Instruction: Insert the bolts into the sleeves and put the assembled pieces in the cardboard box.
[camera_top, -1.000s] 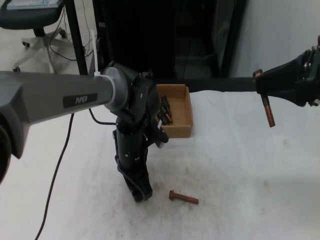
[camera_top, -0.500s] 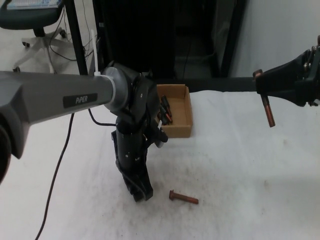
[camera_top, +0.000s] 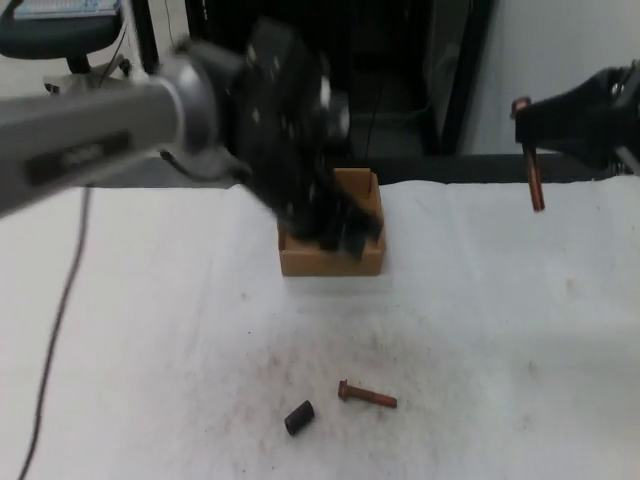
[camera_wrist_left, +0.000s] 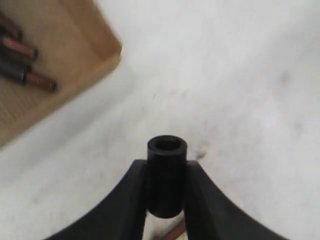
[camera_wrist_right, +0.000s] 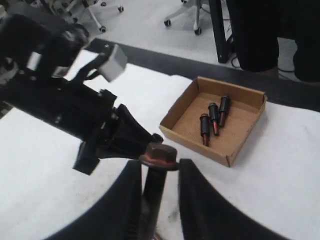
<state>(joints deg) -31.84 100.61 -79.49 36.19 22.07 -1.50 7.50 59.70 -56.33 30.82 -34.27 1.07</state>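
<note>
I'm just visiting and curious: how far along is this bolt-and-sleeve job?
Done: three assembled pieces lie in the cardboard box. In hand: the left end effector grips a sleeve and the right end effector grips a bolt, not yet joined. Left: a second bolt and a second sleeve lie loose on the bench, to be joined and boxed too.

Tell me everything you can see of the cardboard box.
The cardboard box is a shallow, open-topped tray of plain brown card with four low upright walls. It sits flat on the white-covered bench, near its far edge. Three assembled pieces, black sleeves on coppery bolts, lie side by side on its floor, most of which is bare. In the high view the left arm hangs over it, hiding part; contact cannot be judged.
</note>
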